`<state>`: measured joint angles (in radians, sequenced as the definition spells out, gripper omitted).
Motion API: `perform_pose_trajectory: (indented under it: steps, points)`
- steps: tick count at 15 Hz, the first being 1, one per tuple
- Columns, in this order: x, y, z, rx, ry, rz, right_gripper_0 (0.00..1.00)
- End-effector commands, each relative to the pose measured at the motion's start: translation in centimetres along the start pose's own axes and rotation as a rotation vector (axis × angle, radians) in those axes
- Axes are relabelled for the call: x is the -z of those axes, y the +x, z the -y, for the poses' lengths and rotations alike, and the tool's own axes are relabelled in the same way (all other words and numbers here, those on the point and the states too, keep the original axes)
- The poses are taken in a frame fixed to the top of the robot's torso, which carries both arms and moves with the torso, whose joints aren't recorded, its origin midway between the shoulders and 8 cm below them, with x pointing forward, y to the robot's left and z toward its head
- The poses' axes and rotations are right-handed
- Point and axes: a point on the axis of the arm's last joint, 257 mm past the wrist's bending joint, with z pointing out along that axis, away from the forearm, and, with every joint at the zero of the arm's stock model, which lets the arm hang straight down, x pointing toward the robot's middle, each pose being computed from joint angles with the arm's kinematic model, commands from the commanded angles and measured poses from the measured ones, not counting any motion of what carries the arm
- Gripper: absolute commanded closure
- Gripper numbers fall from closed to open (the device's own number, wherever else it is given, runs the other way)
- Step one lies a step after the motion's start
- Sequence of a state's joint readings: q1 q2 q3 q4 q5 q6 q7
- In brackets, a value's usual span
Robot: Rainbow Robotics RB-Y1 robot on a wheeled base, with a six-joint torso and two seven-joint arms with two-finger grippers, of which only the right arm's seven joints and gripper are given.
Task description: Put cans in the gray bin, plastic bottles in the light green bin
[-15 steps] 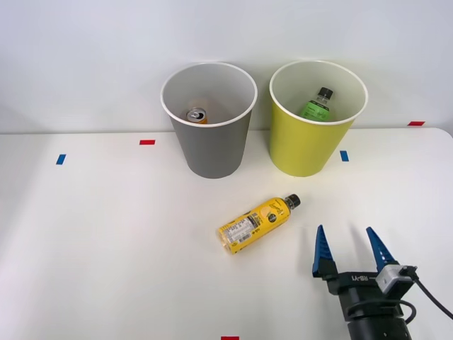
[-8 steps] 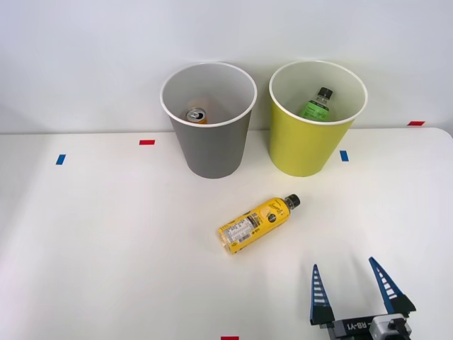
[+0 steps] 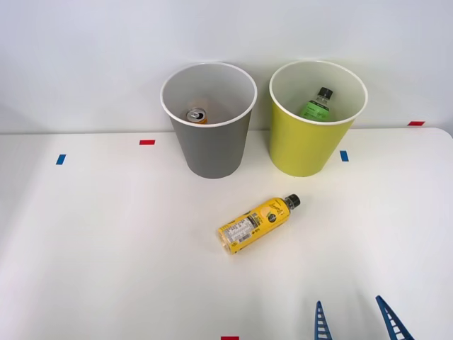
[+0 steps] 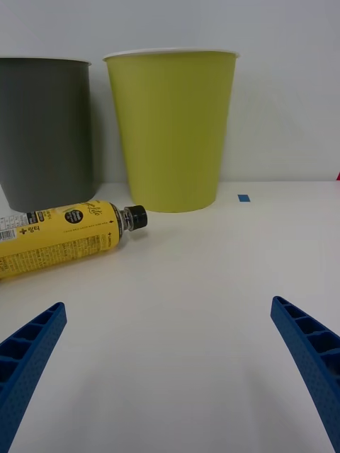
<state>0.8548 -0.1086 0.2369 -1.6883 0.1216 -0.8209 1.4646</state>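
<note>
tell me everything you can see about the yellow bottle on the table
The yellow bottle is a small plastic-looking bottle with a black cap and a white-and-yellow label bearing small print. It lies on its side on the white table, cap pointing toward the light green bin, base toward the robot's left. It sits in front of both bins, touching neither. Nothing holds it; only the table touches it. In the right wrist view it lies ahead of the open jaws, off to one side.

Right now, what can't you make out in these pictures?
- Can in the gray bin, front view: the wall hides all but its top.
- Green-labelled bottle in the light green bin: lower part hidden.
- Claw: cut off by the edge.
- Yellow bottle, wrist view: base cut off.
</note>
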Motion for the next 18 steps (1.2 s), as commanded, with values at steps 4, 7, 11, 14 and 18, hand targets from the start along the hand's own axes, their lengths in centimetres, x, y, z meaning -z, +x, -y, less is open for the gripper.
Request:
perform_pose_trajectory:
  steps: [4,7,11,14,18]
  points:
    - [0.58,0.29,-0.68,-0.008,-0.011,-0.015,0.00]
    - [0.65,0.33,-1.01,-0.010,-0.019,-0.017,0.00]
    - [0.65,0.33,-1.01,-0.010,-0.019,-0.017,0.00]
    - [0.65,0.33,-1.01,-0.010,-0.019,-0.017,0.00]
    - [0.65,0.33,-1.01,-0.010,-0.019,-0.017,0.00]
